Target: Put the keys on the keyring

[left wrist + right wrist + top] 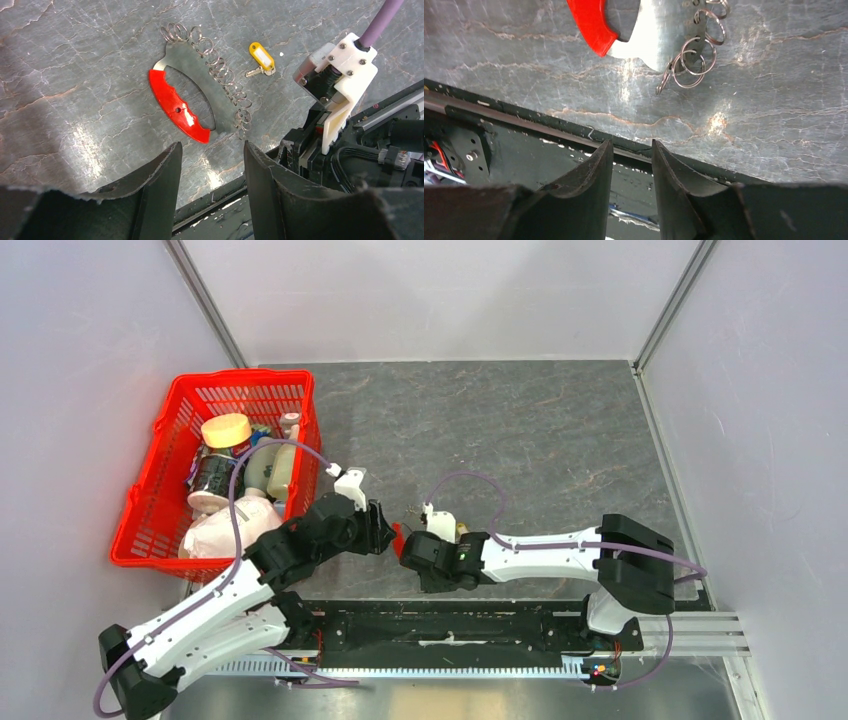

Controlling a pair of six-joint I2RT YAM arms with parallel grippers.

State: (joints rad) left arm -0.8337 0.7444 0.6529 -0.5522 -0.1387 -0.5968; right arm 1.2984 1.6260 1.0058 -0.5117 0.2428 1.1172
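Keyring (200, 75) lies near the edge of the table (60, 100), key (255, 73) close by

Silvery keyring (200, 75) with bright red tag (177, 107), brass key (254, 73) on yellow tag (262, 55), grey veined surface (75, 75), red basket (160, 490).

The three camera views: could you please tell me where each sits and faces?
Top external: above and behind the robot, looking down on the table; both arms show.
Left wrist: on the left arm, looking down past the left gripper at the ring holder and yellow-tagged key.
Right wrist: on the right arm, looking down past the right gripper at the ring holder's end.
Both wrist views share the ring holder.
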